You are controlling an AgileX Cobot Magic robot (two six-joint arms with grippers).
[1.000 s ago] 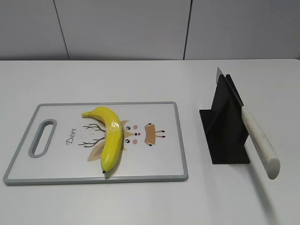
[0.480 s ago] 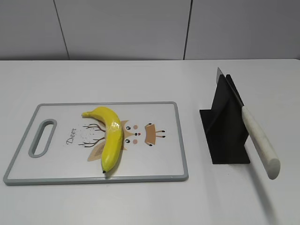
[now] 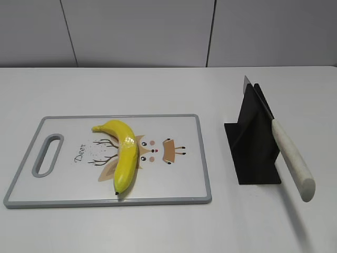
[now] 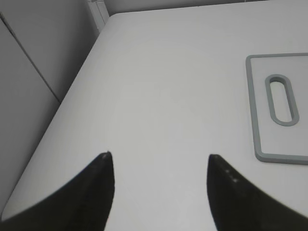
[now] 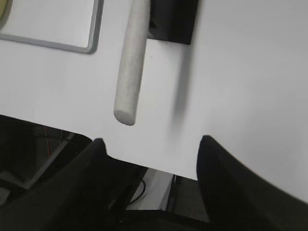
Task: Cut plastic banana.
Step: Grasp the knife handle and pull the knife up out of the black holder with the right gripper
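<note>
The plastic banana (image 3: 124,153) lies whole on a white cutting board (image 3: 179,179) with a grey rim. A knife (image 3: 287,153) with a white handle leans in a black stand (image 3: 253,142) at the right. Neither gripper shows in the exterior view. My left gripper (image 4: 159,161) is open and empty over bare table left of the board's handle end (image 4: 281,98). My right gripper (image 5: 151,144) is open and empty over the table's front edge, below the knife handle (image 5: 131,62) and the stand (image 5: 173,19).
The white table (image 3: 158,89) ends at a grey panelled wall at the back. The left wrist view shows the table's left edge (image 4: 57,115). The right wrist view shows the front edge with dark frame and cables under it (image 5: 48,154).
</note>
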